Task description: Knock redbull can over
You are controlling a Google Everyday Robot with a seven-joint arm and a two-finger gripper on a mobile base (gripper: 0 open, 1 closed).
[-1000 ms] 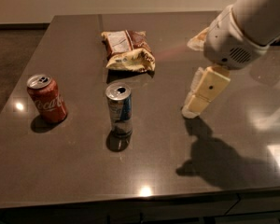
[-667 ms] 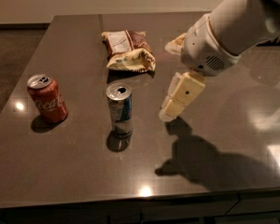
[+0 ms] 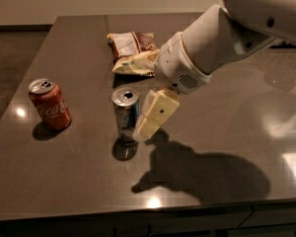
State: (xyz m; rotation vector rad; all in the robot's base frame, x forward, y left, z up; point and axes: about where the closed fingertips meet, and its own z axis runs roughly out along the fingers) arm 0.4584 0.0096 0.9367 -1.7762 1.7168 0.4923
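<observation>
The redbull can [image 3: 125, 113], slim, silver and blue with a silver top, stands upright near the middle of the dark table [image 3: 222, 132]. My gripper [image 3: 149, 125] hangs from the white arm that comes in from the upper right. Its cream fingers [image 3: 158, 111] point down and to the left, right beside the can's right side, touching it or nearly so. The gripper holds nothing that I can see.
A red Coca-Cola can [image 3: 50, 104] stands upright at the left of the table. A crumpled snack bag [image 3: 133, 51] lies behind the redbull can. The table's front edge runs along the bottom of the view, and its left edge is close to the Coca-Cola can.
The arm has swept left across the table, bringing the gripper from well right of the redbull can to right beside it. The cans and bag have not moved.
</observation>
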